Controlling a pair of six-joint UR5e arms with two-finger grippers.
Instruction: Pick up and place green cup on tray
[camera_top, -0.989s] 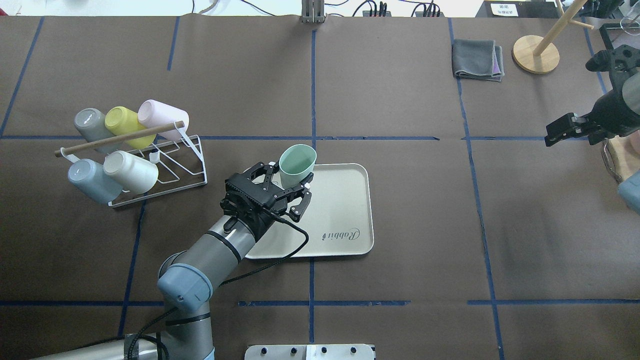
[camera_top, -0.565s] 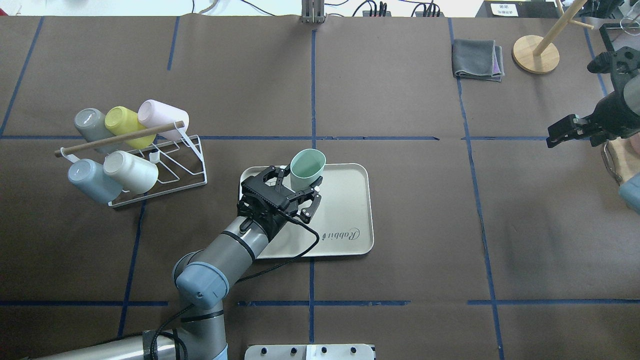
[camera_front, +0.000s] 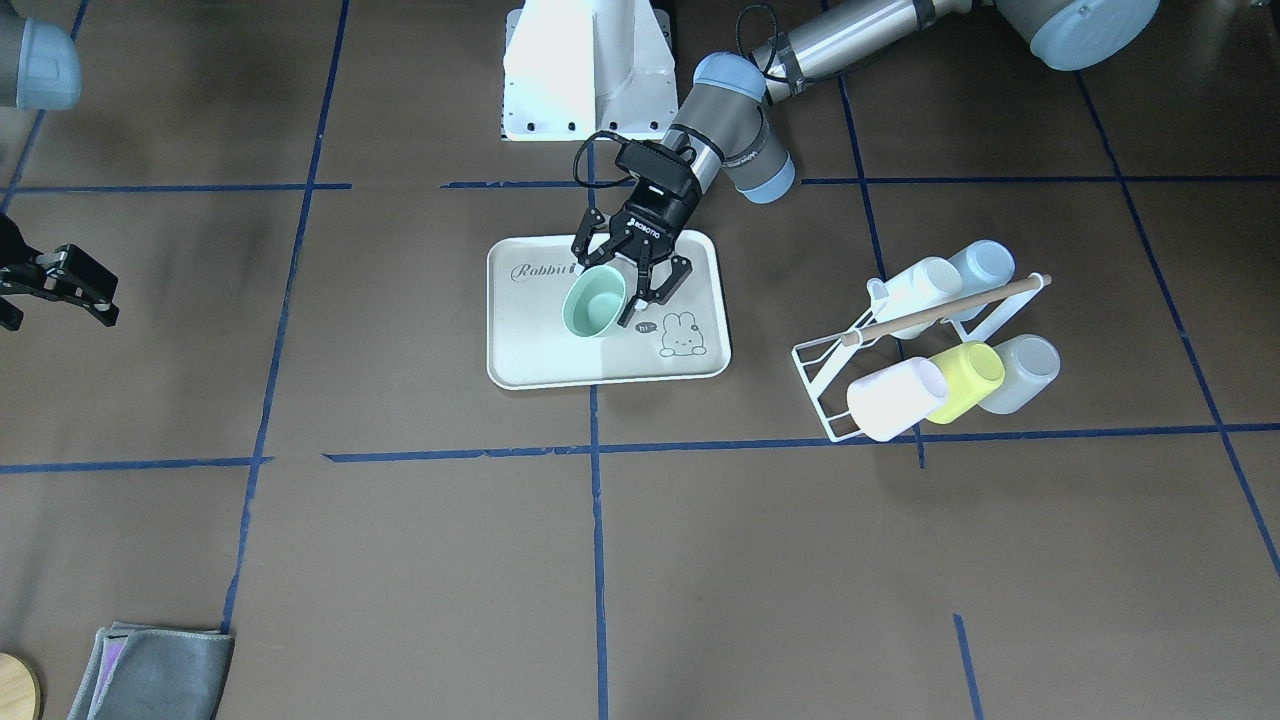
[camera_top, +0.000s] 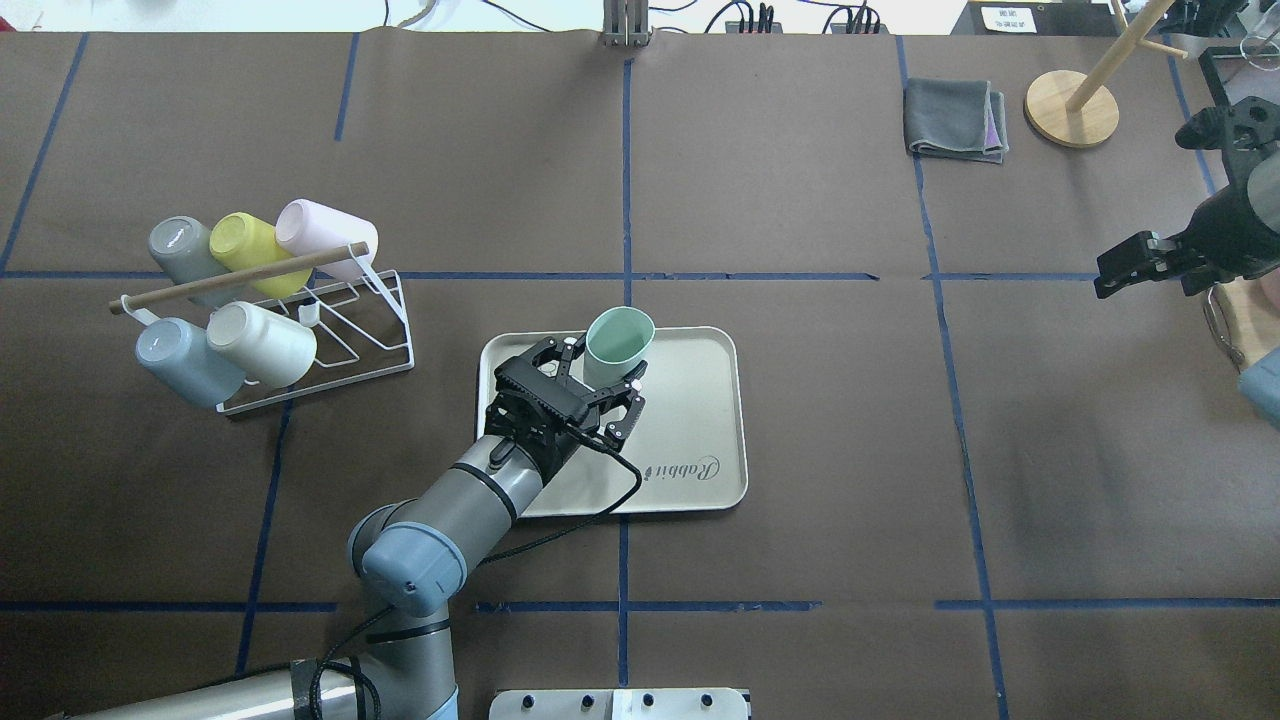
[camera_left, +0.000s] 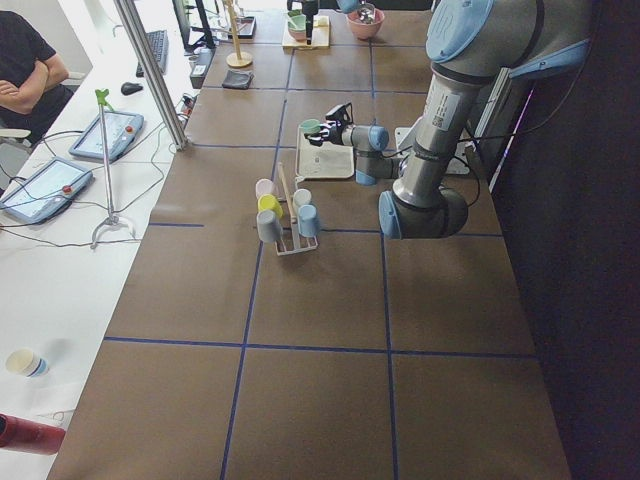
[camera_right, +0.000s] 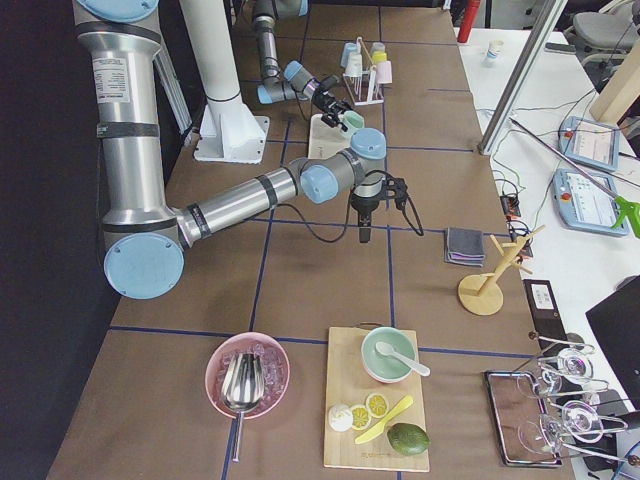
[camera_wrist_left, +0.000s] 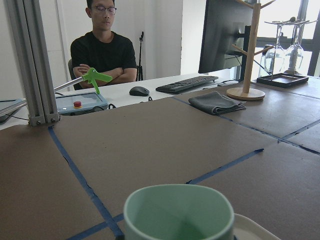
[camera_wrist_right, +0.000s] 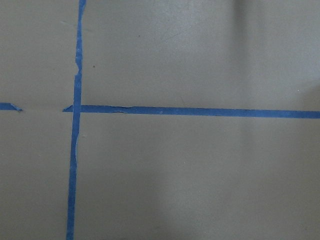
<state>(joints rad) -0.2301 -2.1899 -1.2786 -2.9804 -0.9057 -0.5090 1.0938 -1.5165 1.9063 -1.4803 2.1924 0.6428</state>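
Over the far left part of the cream rectangular plastic tray (camera_top: 700, 430), with its raised rim and "Rabbit" script, the left gripper (camera_top: 604, 357) has its two black fingers set one on each side of the small pale mint-green plastic tumbler, the green cup (camera_top: 620, 338), and they appear to press against its wall about halfway up. The cup stands mouth up and leans a little. It looks light, stiff and smooth, so a hold across the middle of the wall, as here, suits it. A hard squeeze near the thin rim might flex it, and the glossy plastic could slip if the hold is loose. It seems unlikely to break if set down gently, though its rounded base may rock once the fingers part. The gripper hides the base in the overhead view, and the front-facing view looks too steeply down to help, so I cannot tell whether the cup hangs just above the tray or rests on it. The left wrist view shows only the cup's rim, cut off at the bottom edge, with none of the fingers. The right gripper (camera_top: 1122, 264) hangs well apart at the table's right side, holding nothing I can see. Its fingers are set fully open, and its wrist view shows only brown table cover and blue tape. A white wire rack (camera_top: 345, 345) of other cups stands left of the tray.
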